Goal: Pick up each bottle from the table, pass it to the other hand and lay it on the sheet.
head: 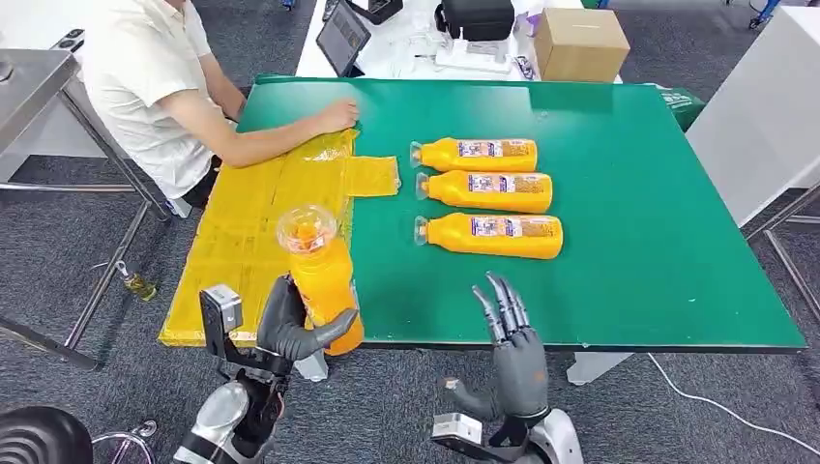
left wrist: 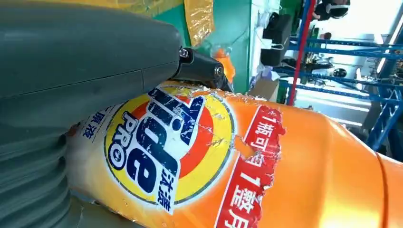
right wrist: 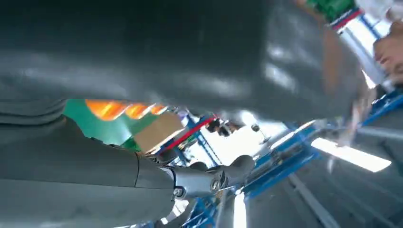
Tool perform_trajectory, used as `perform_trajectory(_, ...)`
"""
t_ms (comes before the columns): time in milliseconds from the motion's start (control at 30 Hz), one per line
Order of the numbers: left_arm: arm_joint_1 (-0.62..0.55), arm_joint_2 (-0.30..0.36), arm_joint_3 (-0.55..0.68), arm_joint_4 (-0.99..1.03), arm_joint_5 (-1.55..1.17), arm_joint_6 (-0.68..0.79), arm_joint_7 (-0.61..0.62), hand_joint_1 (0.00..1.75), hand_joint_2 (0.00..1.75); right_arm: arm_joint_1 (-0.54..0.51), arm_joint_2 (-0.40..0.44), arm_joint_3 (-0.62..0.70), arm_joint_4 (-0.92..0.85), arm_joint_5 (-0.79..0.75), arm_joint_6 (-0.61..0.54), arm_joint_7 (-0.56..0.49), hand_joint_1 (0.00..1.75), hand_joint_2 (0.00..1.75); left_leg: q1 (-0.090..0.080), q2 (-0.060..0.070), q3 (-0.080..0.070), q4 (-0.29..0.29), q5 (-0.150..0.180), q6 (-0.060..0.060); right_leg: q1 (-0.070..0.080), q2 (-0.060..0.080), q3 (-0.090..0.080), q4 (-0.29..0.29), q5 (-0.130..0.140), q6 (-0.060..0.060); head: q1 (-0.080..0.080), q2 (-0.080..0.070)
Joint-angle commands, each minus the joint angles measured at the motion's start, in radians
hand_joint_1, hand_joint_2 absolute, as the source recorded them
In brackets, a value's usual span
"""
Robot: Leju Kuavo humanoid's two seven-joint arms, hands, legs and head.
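My left hand [head: 290,324] grips an orange detergent bottle [head: 324,275] upright, cap towards the camera, over the near edge of the yellow sheet [head: 256,217]. The left wrist view shows the bottle's label [left wrist: 166,142] close up under my thumb [left wrist: 95,61]. My right hand [head: 512,353] is open, fingers spread and pointing up, at the table's near edge and to the right of the held bottle. Three more orange bottles [head: 479,155] [head: 488,190] [head: 493,235] lie side by side on the green table [head: 638,193], caps to the left.
A person in a white shirt [head: 150,87] sits at the far left with a hand [head: 338,116] on the sheet's far end. A cardboard box [head: 580,43] and a tablet [head: 343,37] stand behind the table. A white cabinet [head: 764,116] flanks the right.
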Motion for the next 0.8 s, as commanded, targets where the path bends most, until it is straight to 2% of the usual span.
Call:
perform_trajectory(33,-0.071,0.145,0.032,0.031,-0.603,0.159,0.141,1.75,1.75,0.058,0.138,-0.319,-0.258,-0.086,0.001,-0.005,0.0,0.0,0.0,0.0,0.002,0.0,-0.001,0.0,0.0,-0.001,0.001,0.001,-0.001,-0.003,0.0,0.0)
perform_trajectory(100,-0.087,0.157,0.054,0.043,-0.668,0.104,0.178,1.75,1.75,0.055,0.126,-0.292,-0.232,-0.156,0.001,-0.005,0.0,0.0,0.001,0.001,0.004,-0.001,-0.001,0.0,0.001,-0.001,0.003,0.0,-0.002,-0.004,-0.001,0.0)
perform_trajectory(167,-0.139,0.168,0.047,0.1,-0.78,0.109,0.219,1.75,1.75,0.052,0.121,-0.243,-0.188,-0.19,0.001,-0.005,0.0,0.0,0.001,0.001,0.002,0.0,0.0,0.0,0.002,-0.001,0.001,0.0,-0.001,-0.002,0.0,0.0)
perform_trajectory(200,-0.209,0.178,0.012,0.172,-0.885,0.107,0.258,1.75,1.75,0.035,0.125,-0.219,-0.161,-0.185,0.001,-0.005,0.0,0.0,0.002,0.0,0.004,0.0,-0.001,0.001,0.003,-0.002,0.004,-0.001,-0.001,-0.003,0.0,0.0)
perform_trajectory(300,-0.412,0.151,-0.069,0.436,-1.09,0.098,0.322,1.75,1.75,0.008,0.134,-0.174,-0.099,-0.208,0.001,-0.005,0.0,0.0,0.002,-0.004,0.003,-0.001,0.001,0.0,0.003,-0.006,0.004,0.0,-0.001,-0.003,0.0,0.0)
perform_trajectory(433,-0.577,0.118,-0.132,0.721,-1.235,0.124,0.348,1.75,1.75,-0.005,0.116,-0.126,-0.05,-0.219,0.001,-0.005,0.0,0.0,0.002,-0.005,0.004,-0.001,0.004,0.001,0.003,-0.007,0.006,-0.002,0.0,-0.003,0.0,0.0)
perform_trajectory(533,-0.626,0.098,-0.136,0.824,-1.277,0.142,0.374,1.75,1.75,-0.008,0.1,-0.113,-0.024,-0.235,0.001,-0.005,0.0,0.0,0.002,-0.002,0.004,-0.001,0.004,0.001,0.003,-0.004,0.005,-0.002,0.002,-0.005,0.0,0.0)
perform_trajectory(800,-0.629,0.093,-0.137,0.843,-1.287,0.15,0.386,1.75,1.75,-0.009,0.093,-0.105,-0.013,-0.247,0.001,-0.005,0.0,0.0,0.002,0.0,0.005,-0.001,0.002,0.001,0.003,-0.002,0.005,-0.001,0.001,-0.005,0.0,0.0)
